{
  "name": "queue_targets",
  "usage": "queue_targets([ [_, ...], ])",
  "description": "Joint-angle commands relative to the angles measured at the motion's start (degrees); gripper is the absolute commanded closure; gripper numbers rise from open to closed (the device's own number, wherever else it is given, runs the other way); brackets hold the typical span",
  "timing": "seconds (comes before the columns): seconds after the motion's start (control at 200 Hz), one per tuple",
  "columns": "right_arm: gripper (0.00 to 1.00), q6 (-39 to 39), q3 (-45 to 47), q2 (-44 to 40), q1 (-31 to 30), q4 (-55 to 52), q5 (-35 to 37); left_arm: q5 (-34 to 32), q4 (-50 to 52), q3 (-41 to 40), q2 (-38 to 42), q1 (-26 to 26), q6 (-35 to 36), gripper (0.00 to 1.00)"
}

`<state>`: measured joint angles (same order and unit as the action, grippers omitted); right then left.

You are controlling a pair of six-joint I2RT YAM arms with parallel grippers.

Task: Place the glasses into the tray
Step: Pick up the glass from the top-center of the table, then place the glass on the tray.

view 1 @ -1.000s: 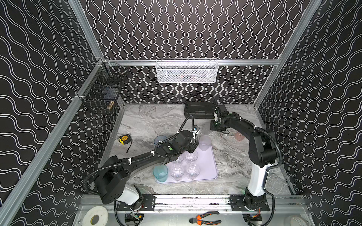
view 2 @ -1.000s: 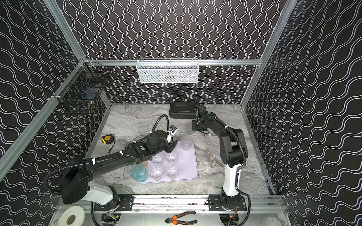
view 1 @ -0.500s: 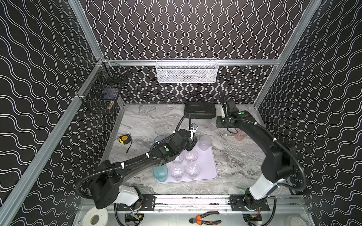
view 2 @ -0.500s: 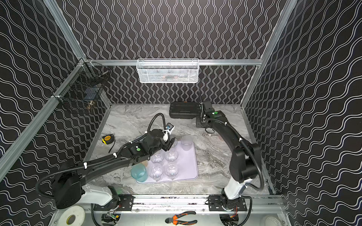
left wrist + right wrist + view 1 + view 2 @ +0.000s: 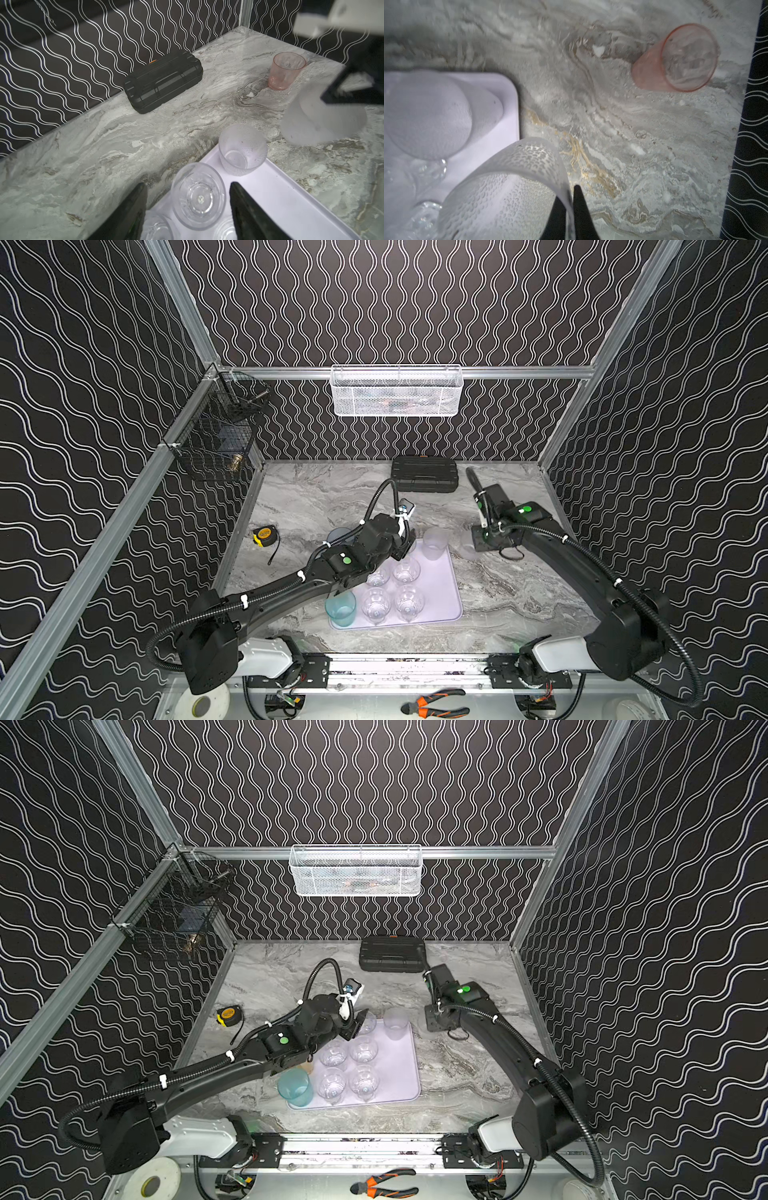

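I see black walls with white wavy lines [image 5: 374,302], shiny silver metal bars [image 5: 291,372], and a grey marble table top [image 5: 332,489].

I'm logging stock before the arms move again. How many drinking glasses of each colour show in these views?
Small clear plastic tumblers: 6
Frosted whitish tumblers: 2
Translucent teal tumbler: 1
Translucent blue tumbler: 1
Translucent pink tumbler: 1
Total: 11 in view; the left arm may hide more.
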<state>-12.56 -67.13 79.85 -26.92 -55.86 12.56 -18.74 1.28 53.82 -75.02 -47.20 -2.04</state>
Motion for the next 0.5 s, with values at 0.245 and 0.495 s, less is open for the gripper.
queue_targets([
  [0.245,0.98,-11.25,5.35,3.80,-16.45,3.37,0.19,-1.60,0.73,-5.74,3.00,-1.15,-5.21,0.33],
  [0.495,0.99,-10.14,2.61,10.29,-18.17,5.26,1.68,-2.27,0.89,-6.93,3.96,-1.25,-4.46,0.33],
])
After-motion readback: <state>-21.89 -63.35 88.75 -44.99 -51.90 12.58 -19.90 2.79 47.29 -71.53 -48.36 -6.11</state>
